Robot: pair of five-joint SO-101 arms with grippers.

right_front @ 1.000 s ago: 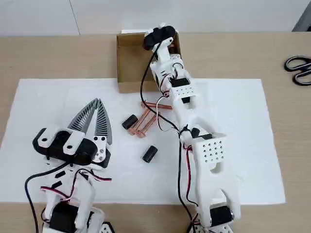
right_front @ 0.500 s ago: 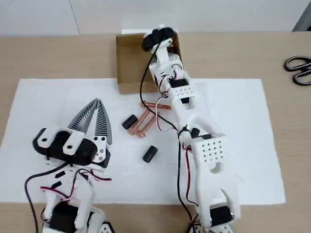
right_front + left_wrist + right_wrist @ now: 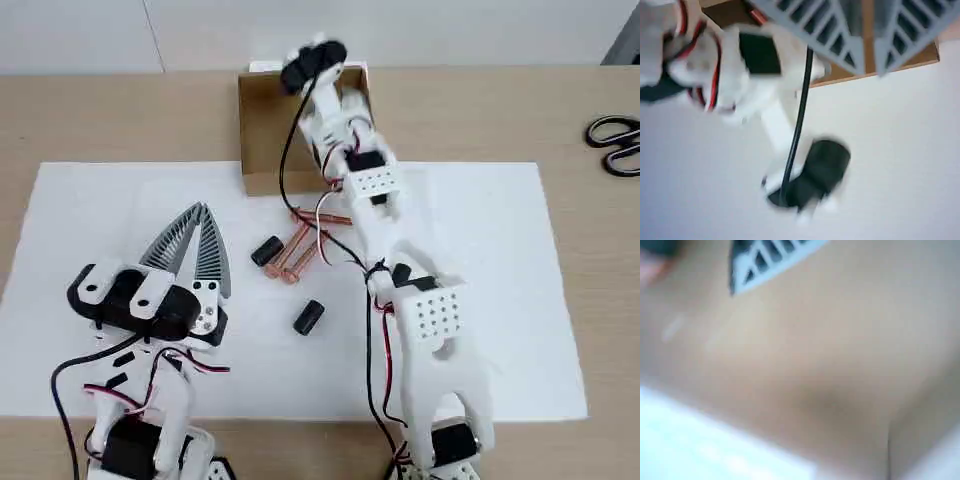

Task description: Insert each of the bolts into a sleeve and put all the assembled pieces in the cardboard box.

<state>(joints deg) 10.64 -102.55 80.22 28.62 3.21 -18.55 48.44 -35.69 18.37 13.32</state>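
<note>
The open cardboard box point(image 3: 262, 130) stands at the back of the white sheet. My right arm reaches into it from the front, its wrist point(image 3: 314, 62) over the box's far rim, with the gripper hidden beneath. The right wrist view shows brown cardboard point(image 3: 820, 365) close up, with a grey ribbed piece point(image 3: 770, 257) of the gripper against it. Several copper bolts point(image 3: 298, 248) lie in a loose bunch in front of the box. One black sleeve point(image 3: 266, 250) lies beside them and another point(image 3: 309, 317) nearer me. My left gripper point(image 3: 202, 210) rests shut and empty at the front left, pointing toward the box point(image 3: 920, 55).
The white paper sheet point(image 3: 500, 230) covers the middle of the wooden table point(image 3: 120, 110). Black scissors point(image 3: 616, 140) lie at the far right edge. The right arm's cable and white links point(image 3: 375, 200) pass just right of the bolts.
The right arm's wrist has swung slightly left and farther back over the box. The left arm, bolts and sleeves have not moved.
</note>
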